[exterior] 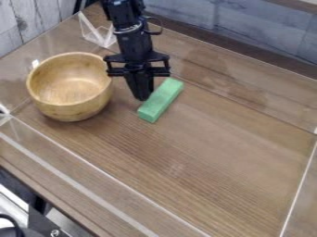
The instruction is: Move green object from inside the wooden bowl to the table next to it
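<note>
One black gripper (pixel 139 90) points steeply down, jaws pressed together, with the flat bright-green rectangular block (pixel 160 100) lying just beside them on the brown wood-grain tabletop (pixel 210 157).

A clear acrylic fence (pixel 74 180) rings the place where I work. Outside its far side stands a wall of pale grey planks (pixel 247 28). At the fence's far left corner I see a small clear folded bracket (pixel 92 33), standing upright. A white clip (pixel 4 113) sits on the fence's left side. Below its near left corner lies dark gear (pixel 25 220), too blurred for me to name.
</note>
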Controlling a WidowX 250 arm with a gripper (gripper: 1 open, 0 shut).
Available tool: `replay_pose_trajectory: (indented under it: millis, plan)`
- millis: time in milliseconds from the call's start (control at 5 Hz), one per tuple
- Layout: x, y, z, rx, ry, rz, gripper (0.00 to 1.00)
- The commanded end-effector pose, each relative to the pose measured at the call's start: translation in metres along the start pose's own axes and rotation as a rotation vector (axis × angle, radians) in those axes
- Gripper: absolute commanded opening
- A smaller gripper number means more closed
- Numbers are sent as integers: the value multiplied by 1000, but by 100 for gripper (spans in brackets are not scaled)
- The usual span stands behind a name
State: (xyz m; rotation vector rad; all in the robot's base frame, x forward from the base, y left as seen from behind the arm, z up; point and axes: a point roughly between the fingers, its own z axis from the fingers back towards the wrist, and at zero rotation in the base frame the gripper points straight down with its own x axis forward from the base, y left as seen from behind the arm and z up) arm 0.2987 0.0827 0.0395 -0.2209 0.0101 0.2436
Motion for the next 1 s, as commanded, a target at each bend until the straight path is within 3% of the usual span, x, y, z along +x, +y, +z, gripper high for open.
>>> replay_pose_trajectory:
  millis: [0, 400, 800]
  plan:
    - [0, 13, 2, -3, -25, 6, 0]
    - [9, 1, 11, -12, -30, 15, 0]
    - [7, 2, 32, -20, -7, -95, 0]
